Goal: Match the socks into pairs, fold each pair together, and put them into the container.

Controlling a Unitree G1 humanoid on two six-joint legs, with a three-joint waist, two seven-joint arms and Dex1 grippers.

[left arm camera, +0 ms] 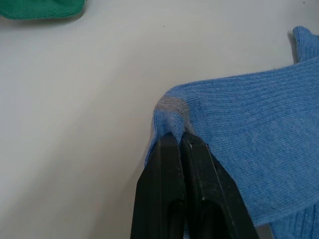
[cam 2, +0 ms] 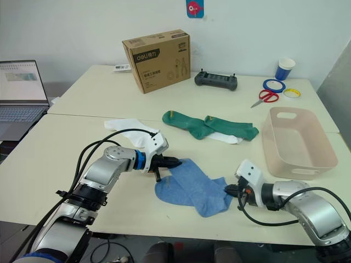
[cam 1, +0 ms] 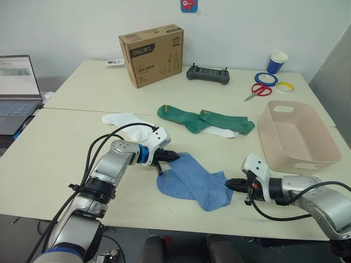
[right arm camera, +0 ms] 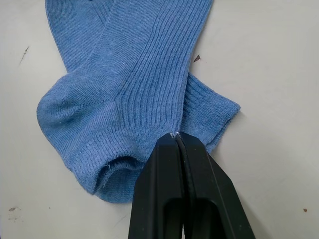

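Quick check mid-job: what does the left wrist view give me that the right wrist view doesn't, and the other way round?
Only the left wrist view: the left claw pinched shut on the toe end of the blue socks, where a grey patch bunches up, plus a green sock edge in one corner.

Only the right wrist view: the right claw shut on the ribbed cuff end, with the open cuffs of two overlapping socks and small dark specks on the table.

Both: the same blue pair lying on the pale tabletop, each claw closed on it.
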